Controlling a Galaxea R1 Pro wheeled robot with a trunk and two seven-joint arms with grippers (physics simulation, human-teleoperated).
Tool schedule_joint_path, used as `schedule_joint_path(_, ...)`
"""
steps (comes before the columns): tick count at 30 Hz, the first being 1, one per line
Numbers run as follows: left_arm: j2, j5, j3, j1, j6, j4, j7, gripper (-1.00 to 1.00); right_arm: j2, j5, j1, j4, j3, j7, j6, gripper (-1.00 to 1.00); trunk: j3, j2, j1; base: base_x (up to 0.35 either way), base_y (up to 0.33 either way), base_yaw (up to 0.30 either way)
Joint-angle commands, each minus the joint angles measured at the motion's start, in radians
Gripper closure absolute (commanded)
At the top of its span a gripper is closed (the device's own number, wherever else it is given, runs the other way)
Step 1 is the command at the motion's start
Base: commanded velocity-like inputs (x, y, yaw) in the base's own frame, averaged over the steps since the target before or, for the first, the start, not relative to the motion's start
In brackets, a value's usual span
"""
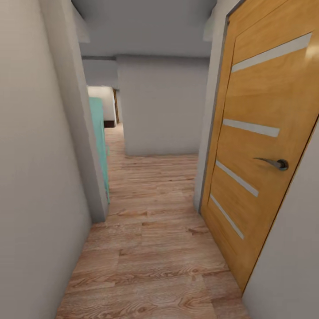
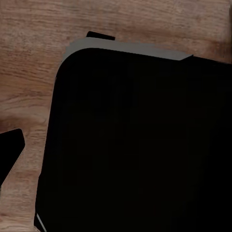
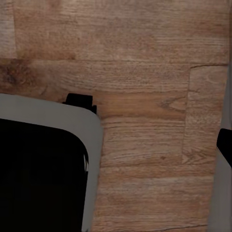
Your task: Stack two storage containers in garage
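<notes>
I am in a narrow hallway with a light wood plank floor [image 1: 150, 248]. The two storage containers are out of view. A wooden door [image 1: 261, 146] with pale glass slits and a metal lever handle [image 1: 277, 164] stands close on my right. Both wrist views look down at the planks past my dark, grey-edged base [image 2: 135, 145] [image 3: 38, 174]. A dark tip [image 2: 9, 150] sits at the edge of the left wrist view and another [image 3: 225, 145] at the edge of the right wrist view. Neither tells me how the fingers stand.
A white wall [image 1: 40, 177] runs close along my left and ends at a corner [image 1: 88, 177]. Behind that corner is a teal panel [image 1: 99, 141]. A white wall [image 1: 161, 106] blocks the way straight ahead, and the passage continues past its left side.
</notes>
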Motion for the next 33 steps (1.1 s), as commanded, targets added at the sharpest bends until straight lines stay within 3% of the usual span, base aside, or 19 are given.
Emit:
schedule_joint_path(1,0.000,0.002,0.007,0.000,-0.002,0.000,0.001,-1.00,0.000,-0.009,-0.001,0.003,0.009,0.002,-0.007,-1.00,-0.001,0.000,0.001,0.323,0.000,0.000)
schedule_joint_path(33,0.001,0.003,0.008,0.000,0.003,0.000,0.001,-1.00,0.001,0.000,-0.001,0.003,0.012,0.002,-0.011,-1.00,-0.001,0.000,0.001,0.323,0.000,0.000)
